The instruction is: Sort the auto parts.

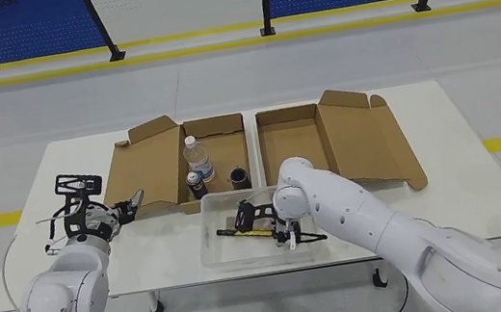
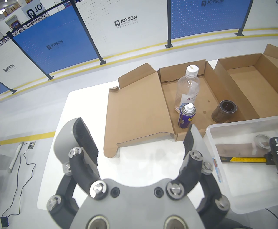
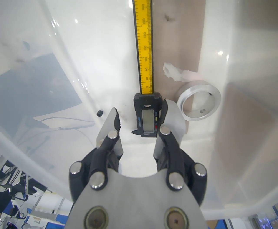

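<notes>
**Top view:** set high above the arms, looking down on the whole white tabletop point(image 1: 481, 199) from afar.

**Left wrist view:** low at the tabletop's 9 o'clock side, facing 2 o'clock over an open brown cardboard box point(image 2: 139, 104) toward a clear plastic bin point(image 2: 239, 124).

**Right wrist view:** inside that bin, looking down at close range on a yellow-scaled black digital caliper point(image 3: 145, 54).

All three views share the bin.

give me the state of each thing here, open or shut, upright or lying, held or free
left gripper: open, holding nothing
right gripper: open, straddling the caliper
caliper: lying flat in the clear bin, ungripped
metal ring: lying flat in the bin, free
water bottle: upright, capped, in left box
spray can: upright, in left box
black cylinder: standing on end, in left box
left box: lid open
right box: lid open
</notes>
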Controlling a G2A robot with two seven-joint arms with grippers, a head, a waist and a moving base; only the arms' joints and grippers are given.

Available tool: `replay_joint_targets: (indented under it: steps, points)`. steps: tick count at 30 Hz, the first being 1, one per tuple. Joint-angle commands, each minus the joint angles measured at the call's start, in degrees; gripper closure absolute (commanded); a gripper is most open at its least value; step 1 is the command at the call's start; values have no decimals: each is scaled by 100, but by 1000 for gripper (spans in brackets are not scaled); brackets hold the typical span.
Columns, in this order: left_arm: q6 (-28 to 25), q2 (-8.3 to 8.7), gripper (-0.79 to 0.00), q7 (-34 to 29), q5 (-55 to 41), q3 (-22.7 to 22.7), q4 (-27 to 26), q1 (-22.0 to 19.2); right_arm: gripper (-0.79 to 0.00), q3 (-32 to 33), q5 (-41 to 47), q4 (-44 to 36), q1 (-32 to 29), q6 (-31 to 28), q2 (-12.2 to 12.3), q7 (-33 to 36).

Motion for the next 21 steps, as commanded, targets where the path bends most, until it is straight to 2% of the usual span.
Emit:
replay_joint_targets:
  steps: [1,4,5,6,13,15,19,21]
  points:
    - [0,0,-785,0,0,0,0,0,-382,-33,59,-25,9,-51,-31,-52]
    - [0,0,-785,0,0,0,0,0,-391,-157,60,-105,66,-19,-90,-20]
    - [0,0,-785,0,0,0,0,0,-443,-186,55,-91,89,6,-105,4]
    - [0,0,-785,0,0,0,0,0,-456,-219,34,-81,112,41,-121,39]
    - [0,0,-785,0,0,0,0,0,-468,-393,-80,87,220,6,-189,5]
    - [0,0,-785,0,0,0,0,0,-449,-479,-143,153,234,-72,-199,-73]
    - [0,0,-785,0,0,0,0,0,-514,-562,-231,260,272,-249,-222,-251]
    - [0,0,-785,0,0,0,0,0,-514,-583,-307,298,280,-296,-238,-304]
